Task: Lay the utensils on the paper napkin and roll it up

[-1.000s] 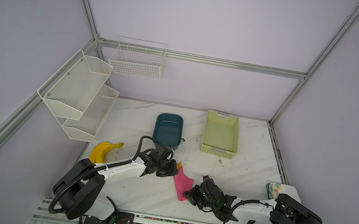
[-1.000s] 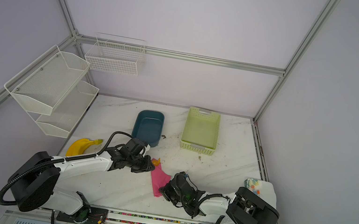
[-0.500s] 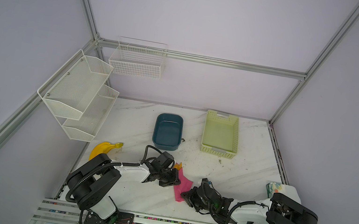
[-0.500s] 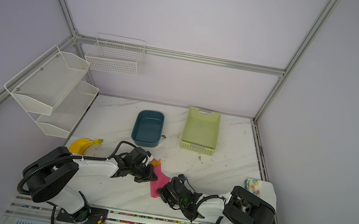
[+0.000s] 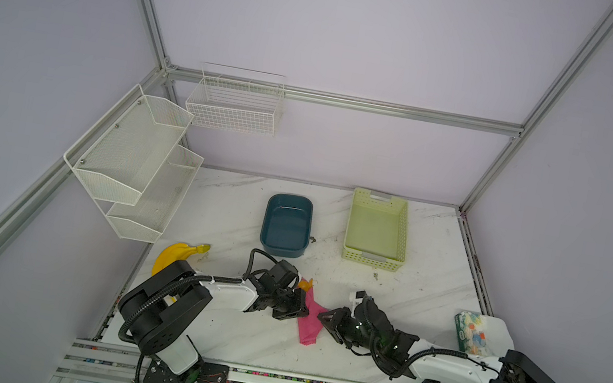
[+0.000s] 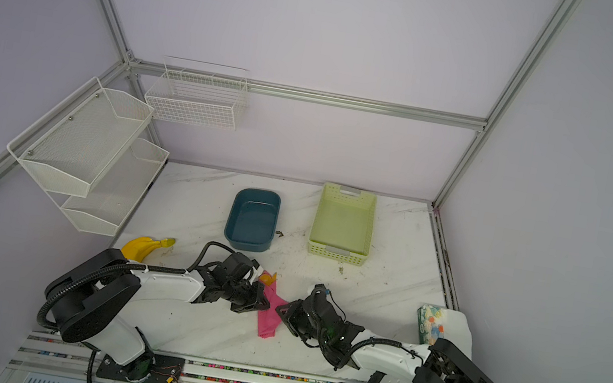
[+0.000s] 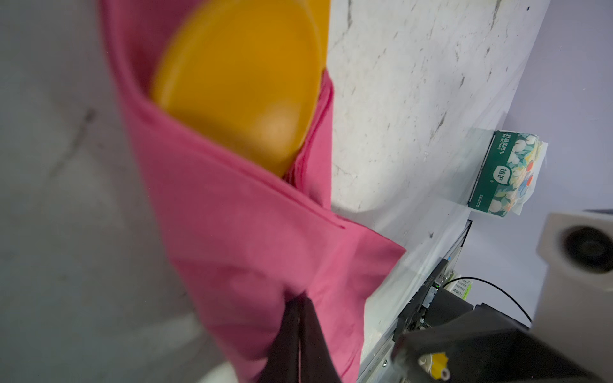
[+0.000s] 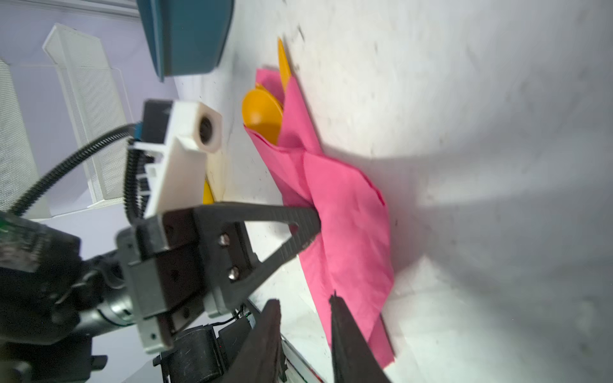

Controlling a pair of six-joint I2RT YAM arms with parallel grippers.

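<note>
The pink paper napkin (image 5: pixel 308 321) (image 6: pixel 268 319) lies folded lengthwise around the orange utensils near the table's front middle. A round spoon bowl (image 7: pixel 238 76) (image 8: pixel 262 116) and a pointed orange tip (image 8: pixel 283 63) stick out of its far end (image 5: pixel 305 285); the rest of the utensils is hidden inside. My left gripper (image 5: pixel 300 307) (image 7: pixel 300 298) is shut, its tips pinching a fold of the napkin (image 7: pixel 248 232) at its left edge. My right gripper (image 5: pixel 323 317) (image 8: pixel 303 298) stands open beside the napkin's (image 8: pixel 348 225) right edge, with one finger (image 8: pixel 345 331) over the paper.
A blue tub (image 5: pixel 287 223) and a green basket (image 5: pixel 376 229) stand at the back. A banana (image 5: pixel 178 253) lies at the left edge and a tissue packet (image 5: pixel 471 332) at the right. White mesh shelves (image 5: pixel 140 165) and a wire basket (image 5: pixel 235 104) hang on the walls.
My right gripper, shut a second ago, has opened by the napkin. My left gripper has come forward to the napkin's edge and closed fully on it.
</note>
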